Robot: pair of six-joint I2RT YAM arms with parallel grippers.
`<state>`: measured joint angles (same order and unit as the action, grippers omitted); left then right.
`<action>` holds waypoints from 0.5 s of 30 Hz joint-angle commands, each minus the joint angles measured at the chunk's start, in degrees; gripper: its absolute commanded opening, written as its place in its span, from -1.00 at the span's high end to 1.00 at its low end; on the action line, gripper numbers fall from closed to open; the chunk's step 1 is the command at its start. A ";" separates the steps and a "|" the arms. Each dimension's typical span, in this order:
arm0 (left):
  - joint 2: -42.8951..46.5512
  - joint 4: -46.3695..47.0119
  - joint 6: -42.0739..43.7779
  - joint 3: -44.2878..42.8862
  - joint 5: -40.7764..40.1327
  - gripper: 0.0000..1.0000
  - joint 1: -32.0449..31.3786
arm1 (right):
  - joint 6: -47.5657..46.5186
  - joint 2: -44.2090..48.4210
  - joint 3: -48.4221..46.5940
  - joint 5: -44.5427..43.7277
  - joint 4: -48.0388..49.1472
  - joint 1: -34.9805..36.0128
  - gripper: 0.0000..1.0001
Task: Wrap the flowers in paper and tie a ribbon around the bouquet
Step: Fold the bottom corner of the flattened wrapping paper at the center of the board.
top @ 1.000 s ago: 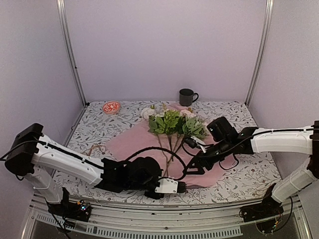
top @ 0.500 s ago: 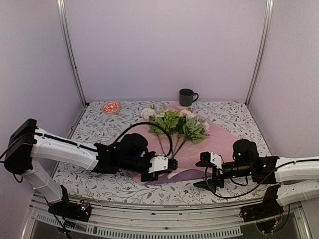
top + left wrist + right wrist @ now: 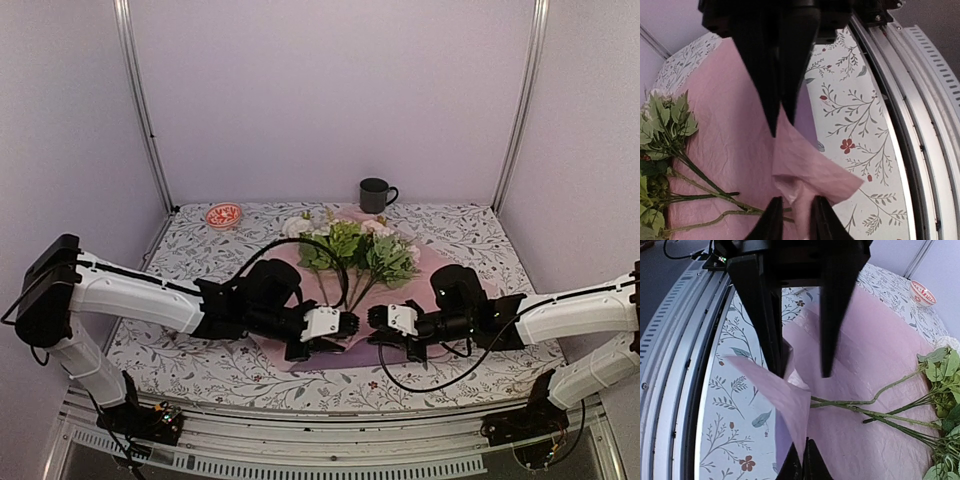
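Observation:
The lilac-pink paper (image 3: 275,282) lies flat on the cloth with the flowers (image 3: 350,248) on it, blooms to the back and stalks (image 3: 865,405) pointing to the front. The paper's near corner (image 3: 815,170) is folded up off the table. My right gripper (image 3: 804,445) (image 3: 374,320) is shut on that raised fold. My left gripper (image 3: 796,202) (image 3: 348,323) faces it tip to tip, its jaws a little apart with the same fold loose between them. The ribbon is hidden.
A dark mug (image 3: 376,194) and a small red bowl (image 3: 224,214) stand at the back of the floral table cloth (image 3: 180,250). The metal frame rail (image 3: 920,100) runs along the near edge just beside both grippers.
The right arm swung in from the front right and closed on the lifted paper corner. The left gripper carried that corner up and back, then parted its jaws.

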<state>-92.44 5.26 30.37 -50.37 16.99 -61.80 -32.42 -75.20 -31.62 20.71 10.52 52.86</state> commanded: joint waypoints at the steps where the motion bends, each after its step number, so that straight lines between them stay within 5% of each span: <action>1: 4.70 3.50 -9.97 0.34 -2.04 0.02 4.25 | 11.61 3.21 0.75 11.39 -0.70 -0.88 1.00; 7: 15.12 13.30 -12.34 14.81 4.07 -0.52 6.65 | 26.38 0.06 0.55 17.78 6.85 -13.29 1.00; 12: 9.00 16.78 -16.11 15.07 -8.32 -0.51 6.72 | 30.14 -11.24 -6.14 20.05 12.25 -17.08 1.00; 15: 5.07 12.28 -17.70 8.41 -17.60 -0.29 5.91 | 33.05 -17.41 -9.24 20.37 11.96 -19.86 1.00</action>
<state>-83.40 18.52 16.01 -35.66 11.84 -55.33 -5.54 -86.72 -36.82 38.44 19.14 35.51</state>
